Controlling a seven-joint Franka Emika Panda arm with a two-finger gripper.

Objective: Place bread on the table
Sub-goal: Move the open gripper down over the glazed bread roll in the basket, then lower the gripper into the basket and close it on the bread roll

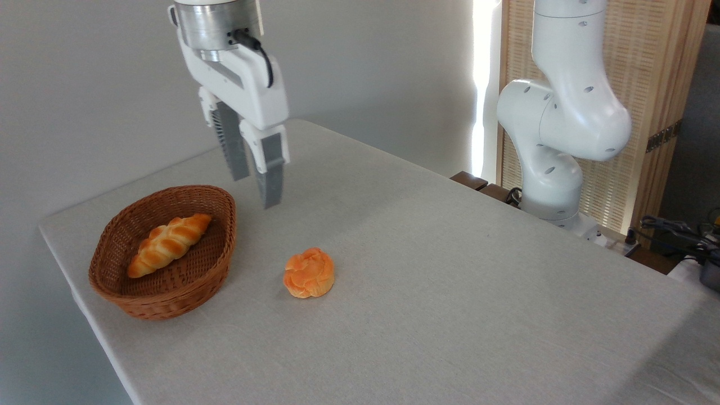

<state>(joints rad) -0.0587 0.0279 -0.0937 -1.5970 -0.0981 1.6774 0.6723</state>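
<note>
Arm (562, 112): white, jointed; base at right, upper link rising out of the top edge. Rounded elbow housing bulges to the right.

Wrist (216, 22): silver metal cylinder at upper left, entering from the top edge; black cable (260, 50) plugged into its side, curving down over the hand.

Gripper (254, 188): white body, tilted slightly, pointing down. Two grey ribbed fingers (270, 174), parted with a wide gap between them, nothing held. Tips hang in the air, touching nothing.
</note>
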